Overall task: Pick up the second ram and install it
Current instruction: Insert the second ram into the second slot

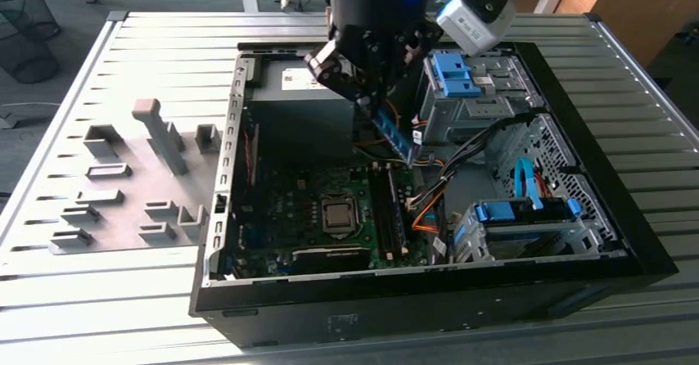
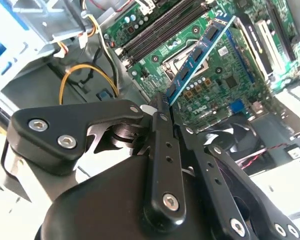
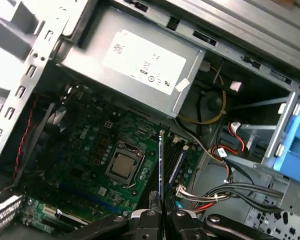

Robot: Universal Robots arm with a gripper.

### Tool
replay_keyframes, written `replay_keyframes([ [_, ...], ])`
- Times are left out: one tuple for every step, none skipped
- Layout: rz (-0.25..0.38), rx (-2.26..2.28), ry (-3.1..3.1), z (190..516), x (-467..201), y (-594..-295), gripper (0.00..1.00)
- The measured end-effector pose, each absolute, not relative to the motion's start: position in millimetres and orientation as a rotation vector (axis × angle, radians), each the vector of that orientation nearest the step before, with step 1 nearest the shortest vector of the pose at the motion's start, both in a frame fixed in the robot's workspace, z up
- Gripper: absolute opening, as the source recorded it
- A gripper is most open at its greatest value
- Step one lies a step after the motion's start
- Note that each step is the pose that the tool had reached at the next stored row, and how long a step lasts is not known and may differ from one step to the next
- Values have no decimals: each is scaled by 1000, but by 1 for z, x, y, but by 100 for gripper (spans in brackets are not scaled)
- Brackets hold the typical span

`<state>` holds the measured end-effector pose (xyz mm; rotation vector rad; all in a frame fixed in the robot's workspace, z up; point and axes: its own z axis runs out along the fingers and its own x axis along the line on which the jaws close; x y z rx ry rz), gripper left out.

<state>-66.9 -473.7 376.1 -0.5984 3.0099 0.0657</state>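
The gripper (image 1: 377, 95) has its black fingers (image 3: 149, 220) pressed shut on one end of the second ram (image 1: 395, 137), a thin blue-green strip with dark chips that hangs slanted down from the fingers, its free end above the motherboard (image 1: 317, 209) and clear of it. In the first wrist view the second ram (image 3: 161, 165) is seen edge-on as a thin line, over the board just beside the long black memory slots (image 3: 176, 160) and the square processor socket (image 3: 122, 165). In the second wrist view the strip (image 2: 197, 55) runs out from the closed fingers (image 2: 162, 130) across the green board. The room around it is tight: bundled cables (image 1: 431, 205) lie just towards the exterior view's right of the slots, a grey drive cage with blue latches (image 1: 470, 87) stands close beside the arm, and the silver power supply (image 3: 135, 70) closes off the far side of the case. The open black computer case (image 1: 611, 234) lies on its side on a slatted metal table (image 1: 98, 299). Towards the exterior view's left, well apart from the case, grey fixture blocks (image 1: 131, 185) sit on the table. Beyond the table are a grey floor and a wire bin (image 1: 24, 29).
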Motion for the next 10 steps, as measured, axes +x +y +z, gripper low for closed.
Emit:
replay_keyframes([
  [65,-573,3015,376,-67,-474,14],
  [64,-552,3018,376,-67,-474,14],
  [63,-536,3022,375,-67,-474,14],
  [62,-527,3026,375,-67,-474,14],
  [64,-526,3036,375,-67,-474,14],
  [68,-528,3052,375,-66,-474,14],
  [74,-530,3070,375,-65,-474,14],
  [78,-532,3083,375,-64,-474,14],
  [80,-531,3090,375,-64,-474,14],
  [80,-527,3092,375,-64,-474,14],
])
